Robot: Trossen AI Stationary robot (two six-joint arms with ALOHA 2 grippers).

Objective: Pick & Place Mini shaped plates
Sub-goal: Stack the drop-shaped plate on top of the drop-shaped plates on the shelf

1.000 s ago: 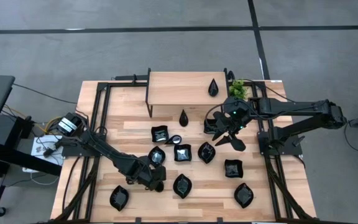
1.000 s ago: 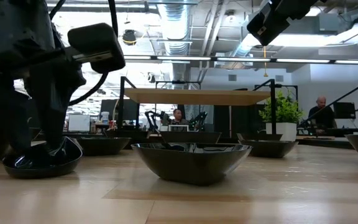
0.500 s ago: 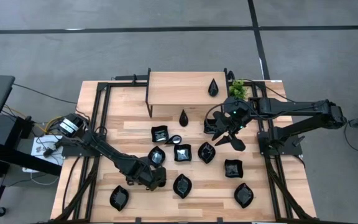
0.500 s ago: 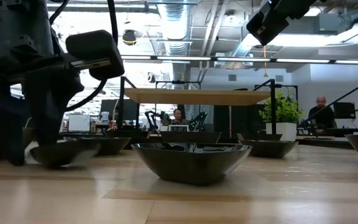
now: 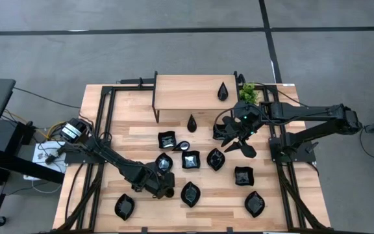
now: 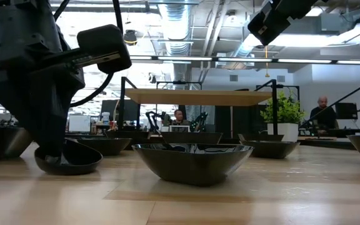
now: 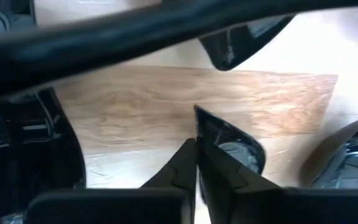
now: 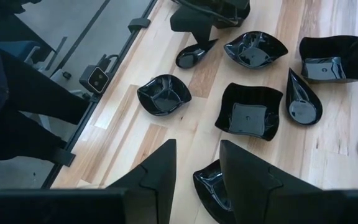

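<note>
My left gripper [image 5: 166, 192], which stood spread a moment ago, now pinches the rim of a small black plate [image 7: 232, 148] at the near left of the table [image 5: 219, 195], so lifting can begin, while my right gripper [image 5: 239, 140] waits spread at the far right.
</note>
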